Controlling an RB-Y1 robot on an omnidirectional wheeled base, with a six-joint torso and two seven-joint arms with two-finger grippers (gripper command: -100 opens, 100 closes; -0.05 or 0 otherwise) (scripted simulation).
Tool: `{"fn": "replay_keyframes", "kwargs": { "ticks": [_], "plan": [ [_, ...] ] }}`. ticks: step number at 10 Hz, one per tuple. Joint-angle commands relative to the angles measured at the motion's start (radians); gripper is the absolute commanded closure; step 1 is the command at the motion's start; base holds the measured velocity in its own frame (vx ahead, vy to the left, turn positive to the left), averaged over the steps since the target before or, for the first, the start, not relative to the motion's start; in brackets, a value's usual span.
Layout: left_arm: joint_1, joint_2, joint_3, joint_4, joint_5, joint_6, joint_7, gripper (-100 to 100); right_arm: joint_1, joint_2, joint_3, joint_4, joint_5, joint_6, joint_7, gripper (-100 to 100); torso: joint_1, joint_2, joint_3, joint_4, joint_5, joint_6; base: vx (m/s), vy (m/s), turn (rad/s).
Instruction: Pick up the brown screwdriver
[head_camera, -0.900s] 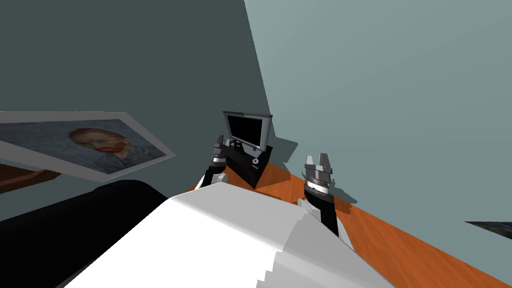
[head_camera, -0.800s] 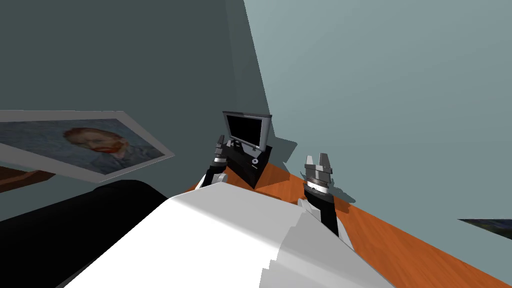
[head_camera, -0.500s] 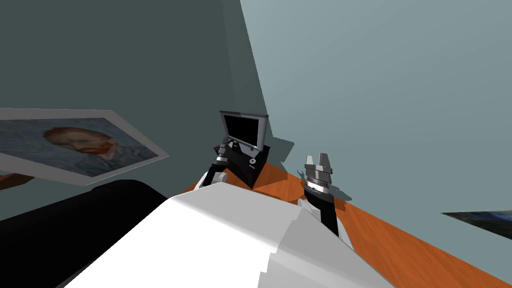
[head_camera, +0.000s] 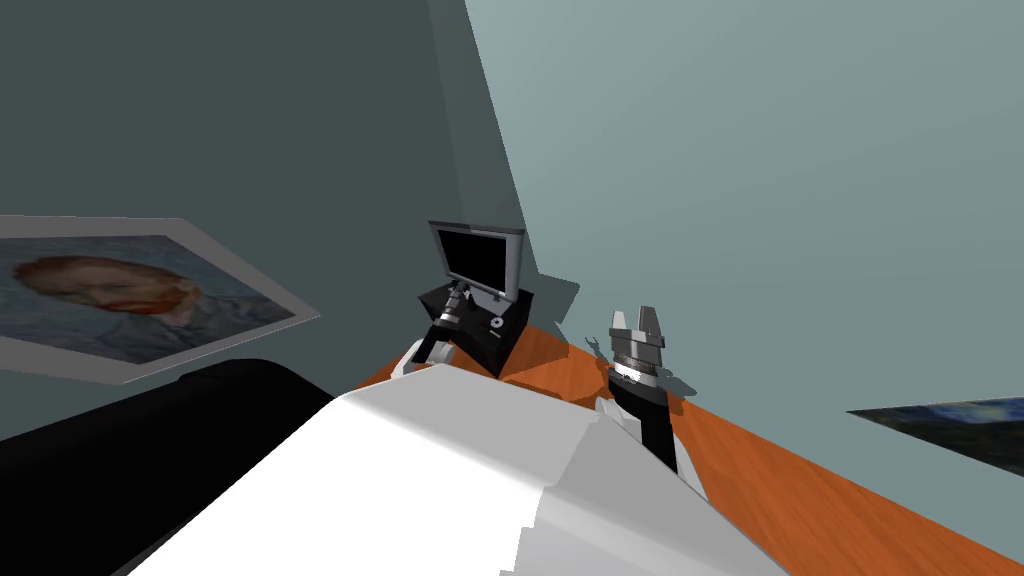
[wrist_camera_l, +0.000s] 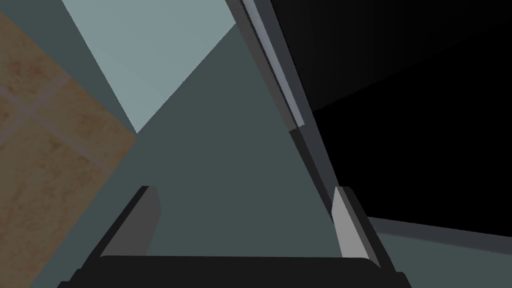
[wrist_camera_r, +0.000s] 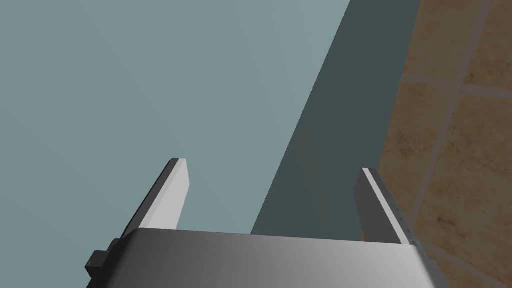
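Head view: left gripper (head_camera: 456, 296) in front of a television (head_camera: 480, 258) on a black stand (head_camera: 492, 338); right gripper (head_camera: 634, 320) raised above the orange wood floor (head_camera: 800, 480). Left wrist view: fingers (wrist_camera_l: 347, 227) spread, the television's frame just beside one. Right wrist view: fingers (wrist_camera_r: 172, 195) spread; where the screwdriver lies cannot be told.

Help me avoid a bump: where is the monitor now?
Head view, just left of centre: the monitor stands on a black cabinet, just beyond the left gripper.
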Motion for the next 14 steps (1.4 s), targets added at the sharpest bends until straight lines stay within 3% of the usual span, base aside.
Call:
{"fn": "replay_keyframes", "kwargs": {
  "ticks": [1,4,6,9,10,13,14],
  "plan": [
    [-0.029,0.027,0.007,0.05,-0.002,0.049,-0.003,-100,0.0,0.0,0.0,0.0,0.0,0.0,0.0,0,0.0,0.0,0.0,0.0,0.0,0.0,0.028,-0.111,-0.061],
    [-0.051,0.047,0.01,0.1,-0.006,0.089,-0.008,-100,0.0,0.0,0.0,0.0,0.0,0.0,0.0,0,0.002,0.001,0.001,0.0,0.001,0.0,0.022,-0.084,-0.038],
    [-0.098,0.085,0.016,0.176,-0.013,0.154,-0.022,-100,0.0,0.0,0.0,0.0,0.0,0.0,0.0,0,0.003,0.001,0.001,0.0,0.001,0.0,0.046,-0.099,-0.083],
    [-0.123,0.103,0.019,0.247,-0.016,0.218,-0.03,-100,0.0,0.0,0.0,0.0,0.0,0.0,0.0,0,0.001,0.0,0.0,0.0,0.0,0.0,0.04,-0.107,-0.043],
    [-0.149,0.121,0.022,0.277,-0.019,0.263,-0.038,-100,0.0,0.0,0.0,0.0,0.0,0.0,0.0,0,0.002,0.001,0.001,0.0,0.0,0.0,0.039,-0.095,-0.076],
    [-0.176,0.138,0.025,0.358,-0.021,0.307,-0.048,-100,0.0,0.0,0.0,0.0,0.0,0.0,0.0,0,0.004,0.001,0.001,0.0,0.001,0.0,0.031,-0.066,-0.041],
    [-0.204,0.154,0.028,0.392,-0.022,0.352,-0.059,-100,0.0,0.0,0.0,0.0,0.0,0.0,0.0,0,0.005,0.001,0.001,0.0,0.001,0.0,0.037,-0.083,-0.077]
  ]
}}
